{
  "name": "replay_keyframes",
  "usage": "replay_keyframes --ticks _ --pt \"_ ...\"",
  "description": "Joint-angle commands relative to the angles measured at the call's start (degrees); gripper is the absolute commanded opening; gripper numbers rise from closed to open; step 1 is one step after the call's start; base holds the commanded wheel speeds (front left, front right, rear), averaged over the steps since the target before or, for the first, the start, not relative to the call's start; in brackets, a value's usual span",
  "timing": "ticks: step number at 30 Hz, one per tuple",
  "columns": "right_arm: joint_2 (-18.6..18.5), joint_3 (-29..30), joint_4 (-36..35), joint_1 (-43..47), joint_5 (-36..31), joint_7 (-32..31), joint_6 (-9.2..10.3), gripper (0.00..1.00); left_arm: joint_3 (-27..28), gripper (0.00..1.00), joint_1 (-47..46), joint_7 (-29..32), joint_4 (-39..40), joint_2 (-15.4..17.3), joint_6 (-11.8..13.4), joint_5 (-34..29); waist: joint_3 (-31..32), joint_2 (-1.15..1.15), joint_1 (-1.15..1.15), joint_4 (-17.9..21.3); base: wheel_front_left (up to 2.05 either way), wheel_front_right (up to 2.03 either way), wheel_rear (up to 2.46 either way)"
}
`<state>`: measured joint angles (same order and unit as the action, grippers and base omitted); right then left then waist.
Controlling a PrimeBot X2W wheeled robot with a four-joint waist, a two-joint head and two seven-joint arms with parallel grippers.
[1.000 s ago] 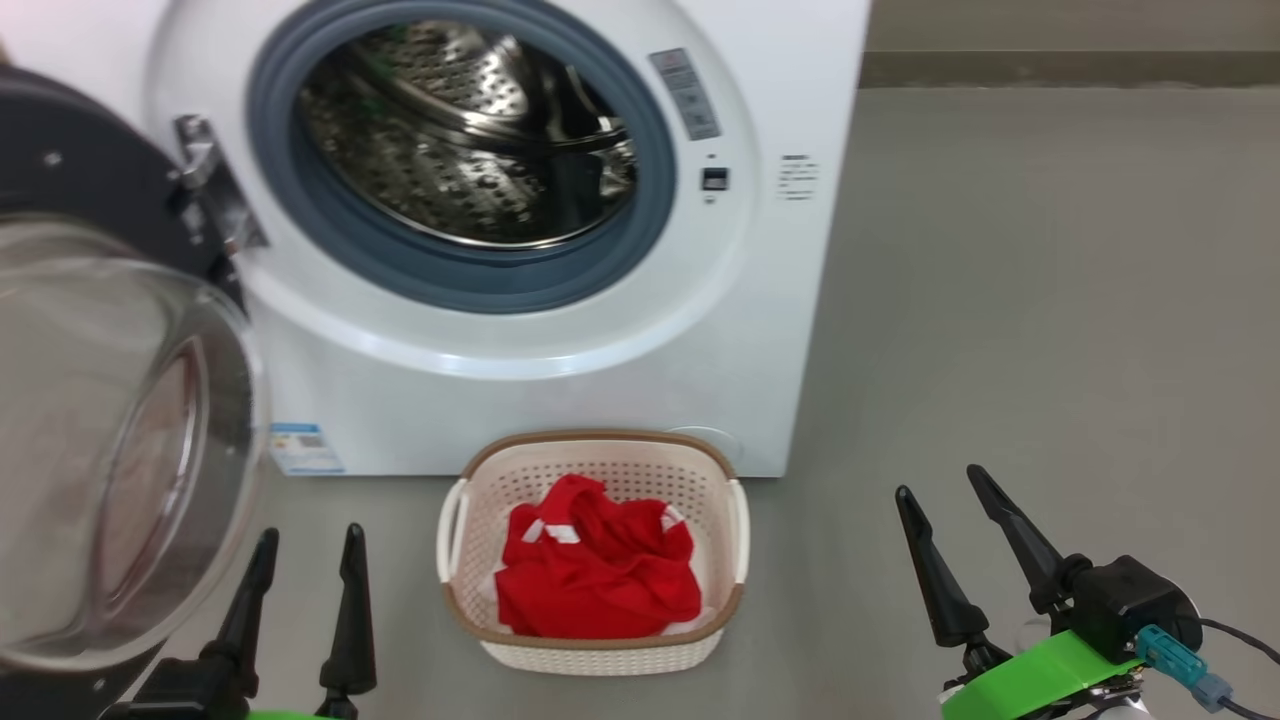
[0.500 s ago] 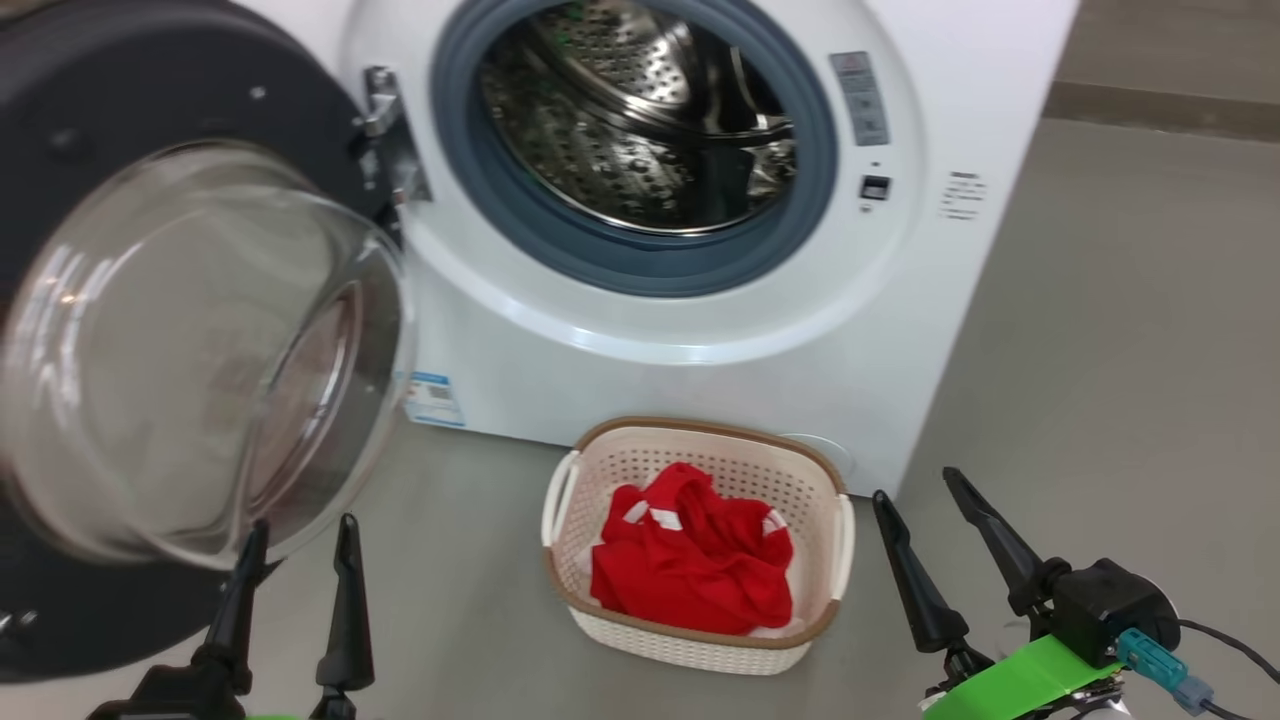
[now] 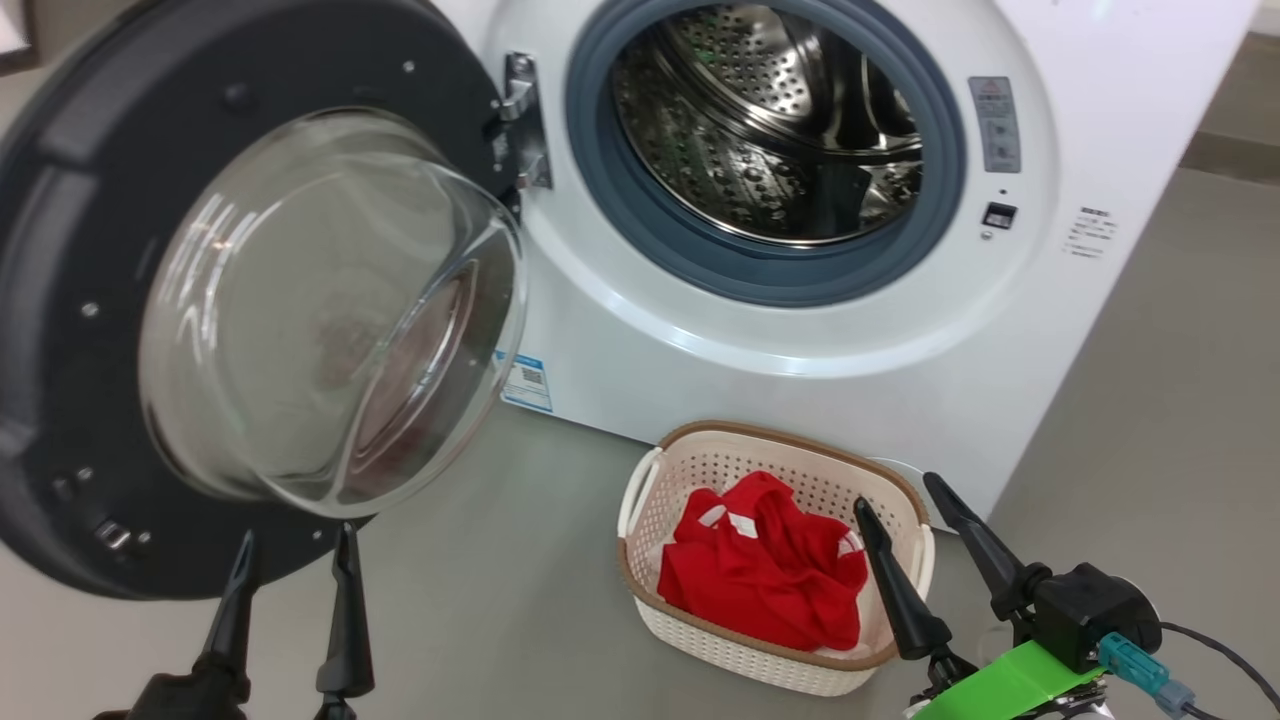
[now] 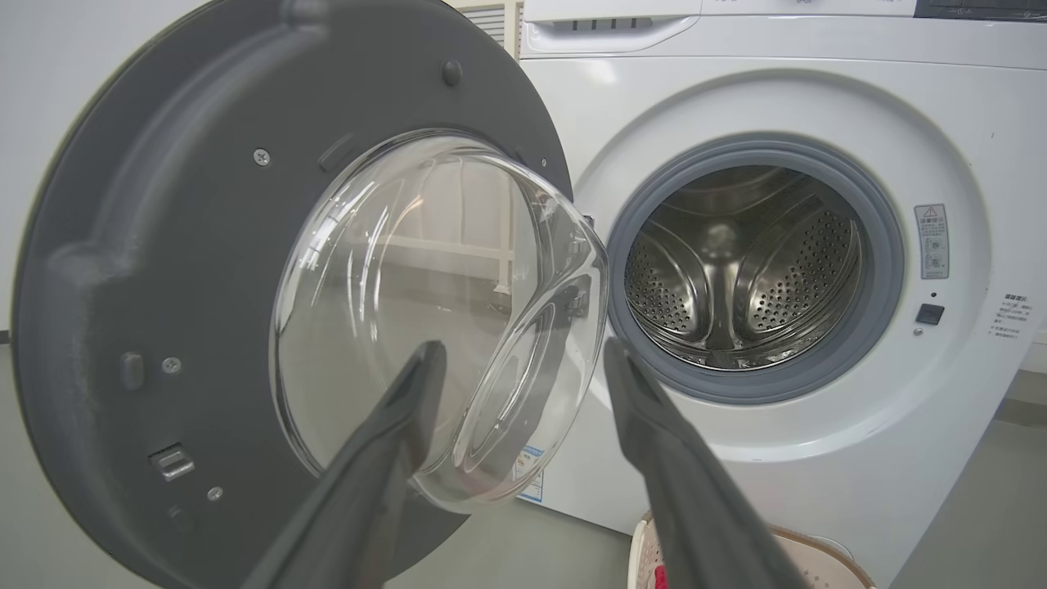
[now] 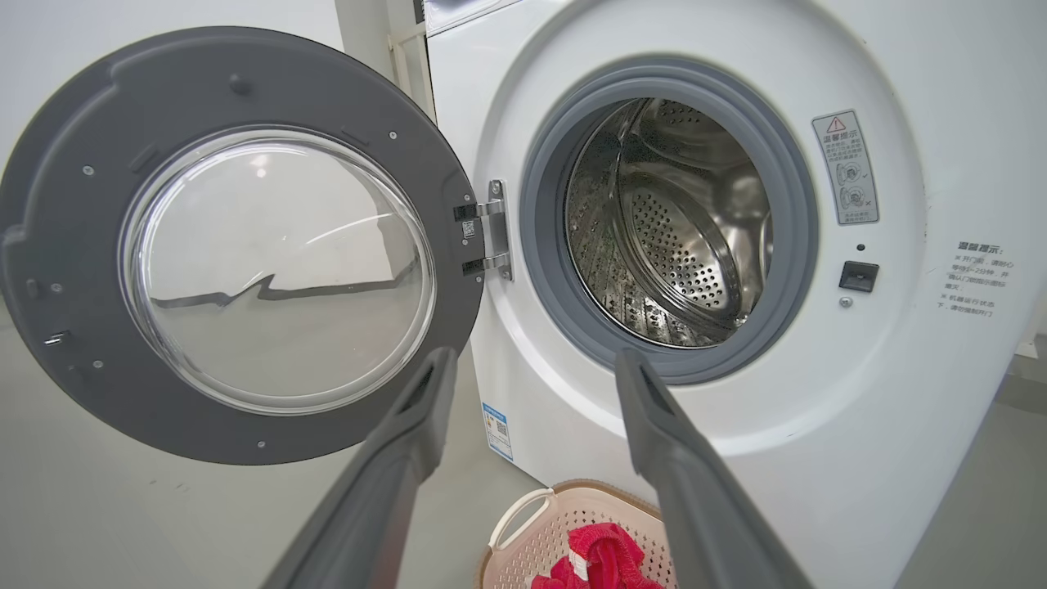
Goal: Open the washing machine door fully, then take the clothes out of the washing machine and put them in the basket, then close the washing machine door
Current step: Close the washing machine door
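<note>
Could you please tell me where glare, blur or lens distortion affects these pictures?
Head view: white streaks of glare cross the glass of the washing machine door, and the steel drum glints. Left wrist view: the fingers of the left claw look soft, being close to the lens. Right wrist view: a dark line seen through the door's glass bends into a jagged kink.

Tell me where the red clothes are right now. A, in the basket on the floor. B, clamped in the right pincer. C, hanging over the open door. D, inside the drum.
A: the red clothes lie bunched in the basket, which stands on the floor in front of the washing machine; the drum shows bare steel.
</note>
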<state>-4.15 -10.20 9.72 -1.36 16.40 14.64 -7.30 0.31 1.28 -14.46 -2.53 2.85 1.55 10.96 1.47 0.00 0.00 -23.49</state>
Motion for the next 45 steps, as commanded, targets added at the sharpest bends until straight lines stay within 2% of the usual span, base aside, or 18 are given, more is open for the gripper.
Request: replay_keyframes --ticks 1,16,17,18,20,29,35,39,45 --pt "-0.20 -1.57 -1.35 -2.10 -0.49 0.36 -0.19 1.00 1.64 1.00 -0.92 -0.09 1.34 0.96 0.46 -0.86 0.52 0.00 0.00 -1.45 0.00 0.00 0.00" --pt "-0.49 -2.99 -1.00 -1.43 0.34 0.36 -0.19 1.00 2.30 1.00 -0.16 -0.02 1.18 2.15 1.91 -0.80 1.43 0.00 0.00 -2.93 0.00 0.00 0.00" --pt "-0.56 -3.05 -0.98 -1.42 0.36 0.36 -0.19 1.00 2.26 0.94 -0.17 -0.03 1.15 2.28 2.07 -1.02 1.42 0.00 0.00 -2.87 0.00 0.00 0.00" --pt "-0.61 -3.11 -0.94 -1.43 0.36 0.36 -0.19 1.00 2.17 0.47 -0.18 -0.04 1.12 2.50 2.25 -1.39 1.40 0.00 0.00 -2.79 0.00 0.00 0.00" --pt "-0.74 -3.20 -0.83 -1.47 0.38 0.36 -0.19 1.00 2.27 0.00 -0.42 -0.09 1.21 2.97 3.02 -2.34 1.32 0.00 0.00 -2.63 0.00 0.00 0.00" --pt "-1.62 -4.31 0.05 -1.45 0.91 0.36 -0.19 1.00 4.77 0.00 -8.47 -0.50 8.11 8.02 5.03 -7.55 0.89 0.00 0.00 -2.93 0.00 0.00 0.00" --pt "-2.44 -5.31 0.19 -2.57 1.25 0.36 -0.19 1.00 10.60 0.00 -16.11 -0.52 8.54 12.58 6.63 -7.55 -0.33 0.00 0.00 -1.69 0.00 0.00 0.00" --pt "-3.31 -5.53 0.44 -3.10 1.20 0.36 -0.19 1.00 16.24 0.00 -22.55 -0.51 2.77 14.62 6.27 -1.87 -1.55 0.00 0.00 -0.78 0.00 0.00 0.00" --pt "-3.93 -5.75 0.83 -3.83 1.32 0.36 -0.19 1.00 23.72 0.00 -32.74 3.94 -12.78 16.67 4.78 9.84 -2.43 0.00 0.00 0.80 0.00 0.00 0.00"
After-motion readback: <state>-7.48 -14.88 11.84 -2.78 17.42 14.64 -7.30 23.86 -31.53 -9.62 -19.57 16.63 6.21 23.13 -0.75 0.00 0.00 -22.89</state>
